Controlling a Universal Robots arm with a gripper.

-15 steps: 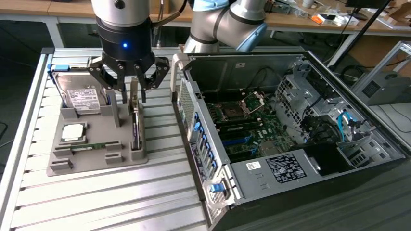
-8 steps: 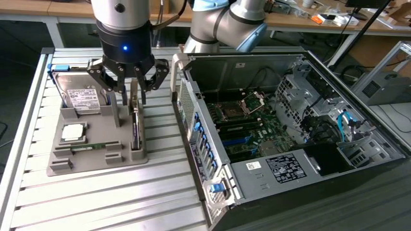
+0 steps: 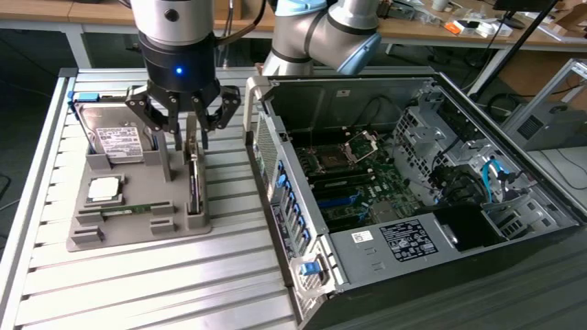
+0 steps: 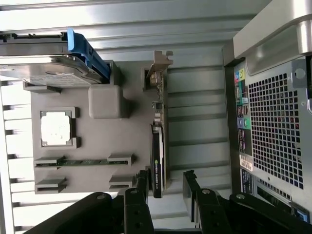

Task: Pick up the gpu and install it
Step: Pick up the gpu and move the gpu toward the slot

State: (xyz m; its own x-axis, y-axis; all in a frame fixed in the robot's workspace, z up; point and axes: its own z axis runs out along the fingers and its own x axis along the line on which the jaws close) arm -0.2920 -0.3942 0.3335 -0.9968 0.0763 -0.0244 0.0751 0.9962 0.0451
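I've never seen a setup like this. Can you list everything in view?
table: one, silver slatted metal, under everything
holder tray: one, grey, on the table at the exterior view's left
hard drive: one, silver with white label, at the tray's far end
processor chip: one, silver square, in a tray recess
memory stick: one, green, in a tray slot
gpu: one, dark, on edge along the tray's side nearest the case
computer case: one, black and silver, open, at the exterior view's right
bench: at least one, wood-topped, behind the table
robot arm: one, silver and light blue, above the tray
tool: one, black, fingers open either side of the gpu
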